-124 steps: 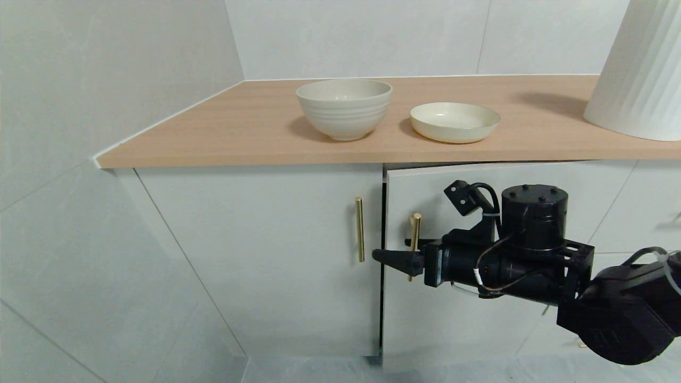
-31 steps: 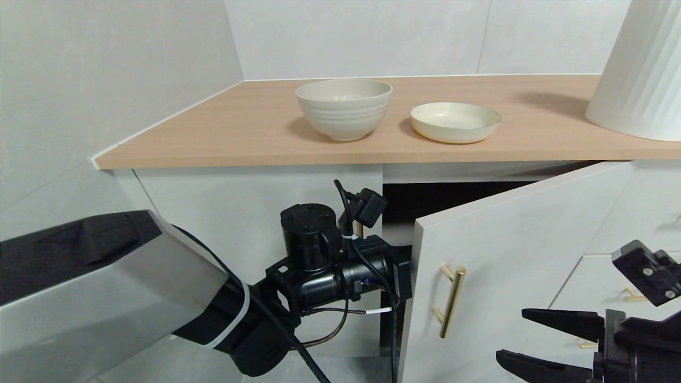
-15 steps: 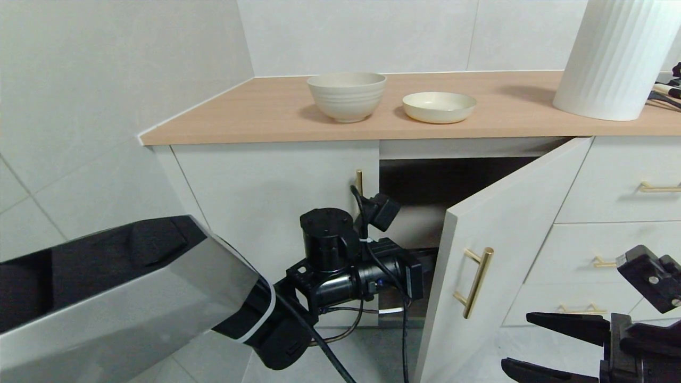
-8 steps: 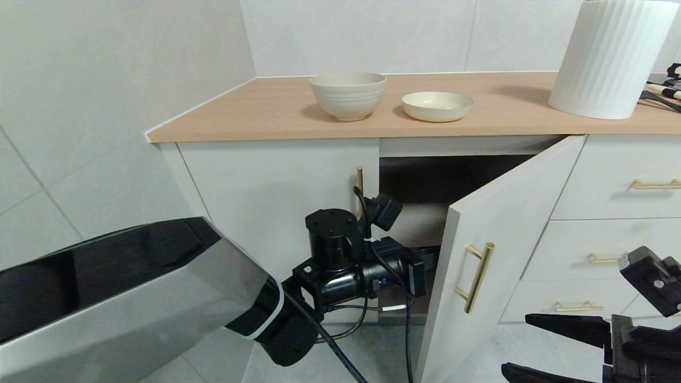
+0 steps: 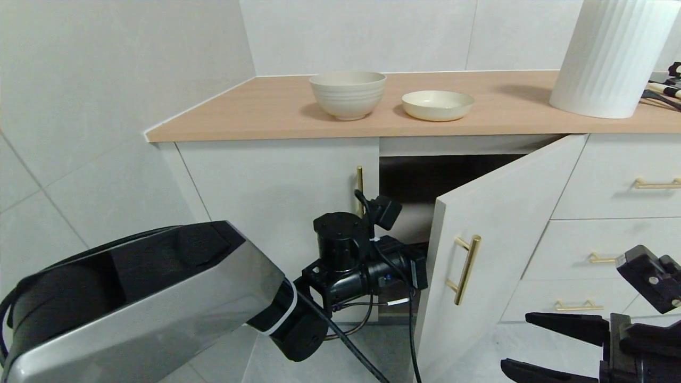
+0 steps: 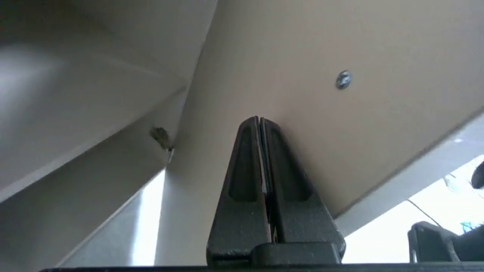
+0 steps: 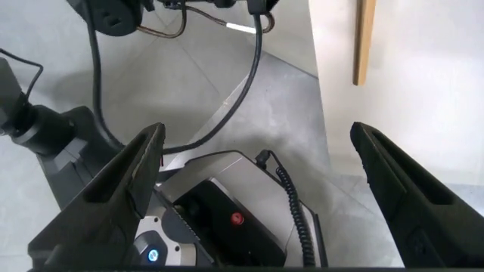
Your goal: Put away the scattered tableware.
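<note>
Head view has the ribbed cream ceramic bowl and the shallow cream dish side by side on the wooden countertop. Below, the left gripper, pinched together and empty, is at the inner face of the half-open white cabinet door. The right gripper gapes wide, holding nothing.

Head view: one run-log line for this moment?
cabinet door: open | left gripper: shut, at door's inner face | right gripper: open, empty | bowl, plate: on counter
</note>
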Available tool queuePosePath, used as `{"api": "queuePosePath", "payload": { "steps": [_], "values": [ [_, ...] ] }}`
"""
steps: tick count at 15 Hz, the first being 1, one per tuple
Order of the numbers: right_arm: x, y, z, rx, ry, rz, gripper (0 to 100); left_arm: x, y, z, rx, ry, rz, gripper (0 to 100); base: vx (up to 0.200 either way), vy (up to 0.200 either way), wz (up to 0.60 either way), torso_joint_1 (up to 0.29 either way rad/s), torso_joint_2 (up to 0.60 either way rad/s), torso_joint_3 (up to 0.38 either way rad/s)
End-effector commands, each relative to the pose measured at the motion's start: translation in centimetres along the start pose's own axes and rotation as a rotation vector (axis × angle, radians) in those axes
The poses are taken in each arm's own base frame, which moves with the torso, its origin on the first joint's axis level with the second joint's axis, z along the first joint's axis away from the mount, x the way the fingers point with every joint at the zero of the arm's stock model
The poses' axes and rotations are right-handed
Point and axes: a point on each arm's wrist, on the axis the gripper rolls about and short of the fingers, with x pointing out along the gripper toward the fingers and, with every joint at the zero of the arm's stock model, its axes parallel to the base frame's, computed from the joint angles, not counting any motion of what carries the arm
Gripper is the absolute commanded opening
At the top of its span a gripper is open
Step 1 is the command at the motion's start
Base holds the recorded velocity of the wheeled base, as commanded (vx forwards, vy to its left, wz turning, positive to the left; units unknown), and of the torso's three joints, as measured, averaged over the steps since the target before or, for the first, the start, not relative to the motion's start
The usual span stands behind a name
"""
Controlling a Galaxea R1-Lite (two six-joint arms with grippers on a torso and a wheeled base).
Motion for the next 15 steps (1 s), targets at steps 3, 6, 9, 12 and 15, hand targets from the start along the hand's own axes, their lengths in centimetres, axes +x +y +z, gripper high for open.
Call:
{"api": "queuePosePath", "payload": {
  "steps": [3,6,9,12,15],
  "values": [
    [-0.7,0.8,0.1,-0.02,-0.019,0.071,100,0.8,-2.3,0.0,0.005,0.01,-0.053,0,0.0,0.0,0.0,0.0,0.0,0.0],
    [-1.7,1.9,-0.1,-0.047,-0.025,0.159,100,2.1,-5.7,0.3,0.007,0.034,-0.126,0,0.0,0.0,0.0,0.0,0.0,0.0],
    [-3.5,2.9,-0.2,-0.081,-0.067,0.285,100,3.6,-10.8,-1.1,0.012,0.084,-0.241,0,0.0,0.0,0.0,0.0,0.0,0.0],
    [-5.0,3.3,0.1,-0.103,-0.114,0.376,100,3.6,-14.2,-1.7,0.017,0.104,-0.319,0,0.0,0.0,0.0,0.0,0.0,0.0],
    [-5.4,3.3,0.2,-0.11,-0.136,0.384,100,3.5,-10.7,-1.3,0.007,0.102,-0.238,0,0.0,0.0,0.0,0.0,0.0,0.0]
  ]
}}
